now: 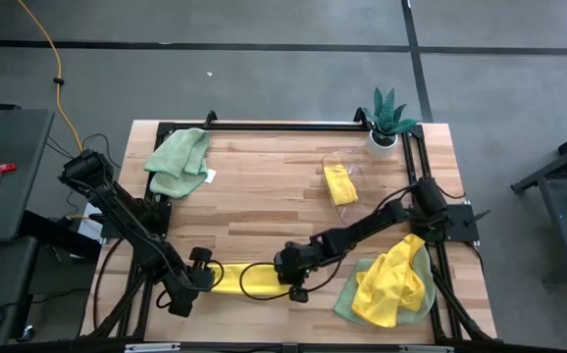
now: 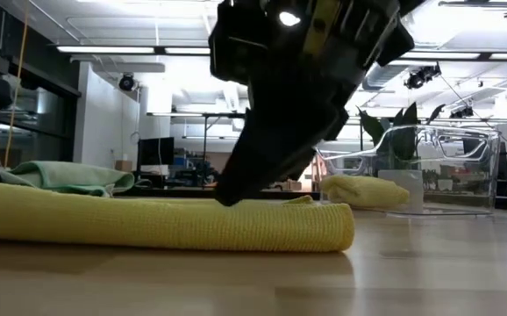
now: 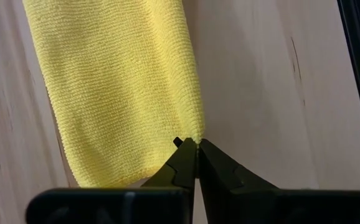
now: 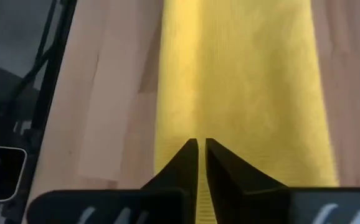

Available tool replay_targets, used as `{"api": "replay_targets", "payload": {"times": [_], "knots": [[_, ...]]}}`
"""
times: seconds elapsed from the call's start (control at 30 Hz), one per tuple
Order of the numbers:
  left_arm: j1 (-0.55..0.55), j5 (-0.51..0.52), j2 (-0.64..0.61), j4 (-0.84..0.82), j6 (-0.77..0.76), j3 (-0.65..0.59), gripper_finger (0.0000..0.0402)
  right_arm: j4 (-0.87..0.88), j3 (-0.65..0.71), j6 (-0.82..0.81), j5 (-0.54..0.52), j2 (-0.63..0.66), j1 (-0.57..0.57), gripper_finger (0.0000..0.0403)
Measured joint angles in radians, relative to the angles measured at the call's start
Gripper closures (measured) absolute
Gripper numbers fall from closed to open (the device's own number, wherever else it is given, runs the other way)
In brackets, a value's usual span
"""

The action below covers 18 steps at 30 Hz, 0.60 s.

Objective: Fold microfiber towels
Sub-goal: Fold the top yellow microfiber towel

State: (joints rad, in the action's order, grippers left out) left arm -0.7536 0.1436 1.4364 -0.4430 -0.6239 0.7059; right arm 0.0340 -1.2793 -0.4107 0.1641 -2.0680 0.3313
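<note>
The long, narrow, folded bright yellow microfiber towel (image 1: 236,278) lies flat on the light wooden plank table (image 1: 264,196), stretched between the two claws at the near edge. The left claw (image 3: 196,144) sits at one end of the strip, its fingers pressed together and pinching the towel's corner. The right claw (image 4: 201,144) rests over the other end, its fingers nearly together with only a thin slit between them, tips down on the yellow cloth; whether they grip any fabric cannot be told.

Just beyond the right claw's arm lies a crumpled yellow towel (image 1: 393,282) heaped on a pale sage green towel (image 1: 347,294). Farther from both claws, a small folded yellow towel (image 1: 339,183) sits in a clear plastic bin (image 2: 429,167), a rumpled sage green towel (image 1: 178,159) lies at the far left corner, and a small green potted plant (image 1: 386,120) stands at the far right corner.
</note>
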Motion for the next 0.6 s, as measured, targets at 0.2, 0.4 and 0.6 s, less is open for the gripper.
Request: {"api": "replay_targets", "payload": {"times": [0.2,0.4,0.6], "knots": [[0.000,0.000,0.000,0.000,0.008,0.000,0.0387,0.013,0.000,-0.012,-0.010,-0.029,0.006,0.0396],[0.001,-0.020,0.000,-0.003,0.008,0.000,0.0365,0.022,0.000,0.005,0.001,-0.029,0.003,0.0401],[0.000,-0.091,0.000,-0.027,0.008,0.000,0.0297,0.035,0.000,0.018,0.009,-0.029,0.000,0.0402]]}}
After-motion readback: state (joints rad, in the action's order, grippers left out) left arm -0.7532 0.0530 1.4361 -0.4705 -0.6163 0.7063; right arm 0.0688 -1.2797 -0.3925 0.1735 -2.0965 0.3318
